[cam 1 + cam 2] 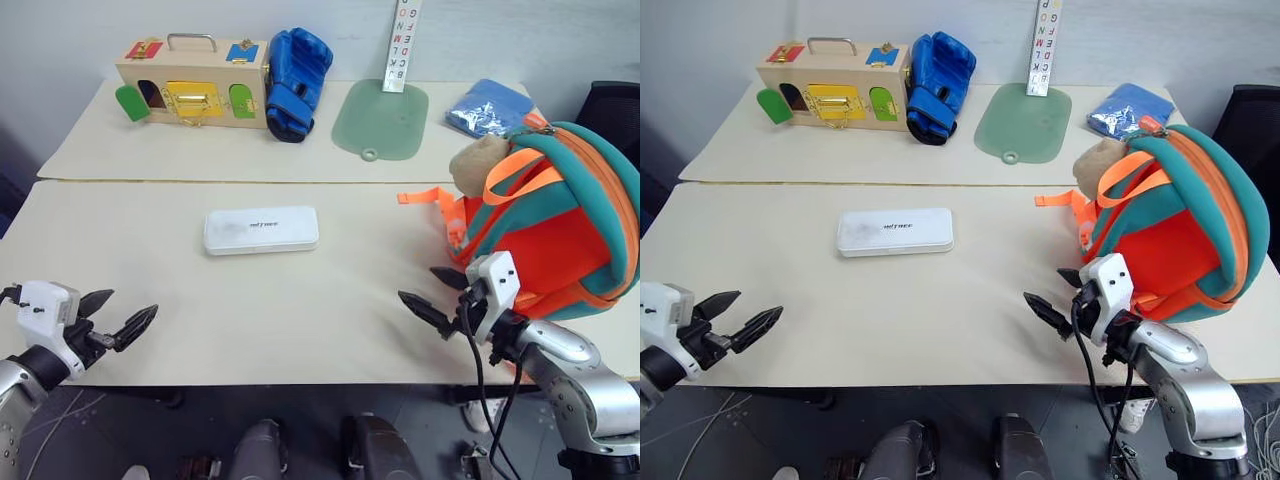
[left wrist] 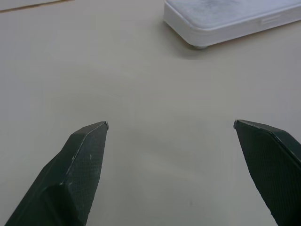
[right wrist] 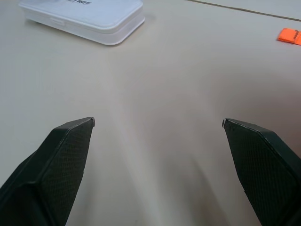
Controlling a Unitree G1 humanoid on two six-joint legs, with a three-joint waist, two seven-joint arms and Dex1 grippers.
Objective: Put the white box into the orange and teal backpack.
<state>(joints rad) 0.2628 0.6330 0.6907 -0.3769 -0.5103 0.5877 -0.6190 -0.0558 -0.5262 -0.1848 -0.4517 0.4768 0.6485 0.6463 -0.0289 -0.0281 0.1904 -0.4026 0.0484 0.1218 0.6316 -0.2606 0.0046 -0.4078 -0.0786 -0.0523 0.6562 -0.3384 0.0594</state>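
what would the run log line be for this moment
stage: pre-grasp | flat white rectangular box: lying on table, untouched | orange and teal backpack: upright at right | left end effector: open, empty | right end effector: open, empty

Small dark lettering on the flat white plastic box (image 1: pixel 261 230) is too tiny to read; the orange and teal fabric backpack (image 1: pixel 560 225) is cut off at the frame's right edge
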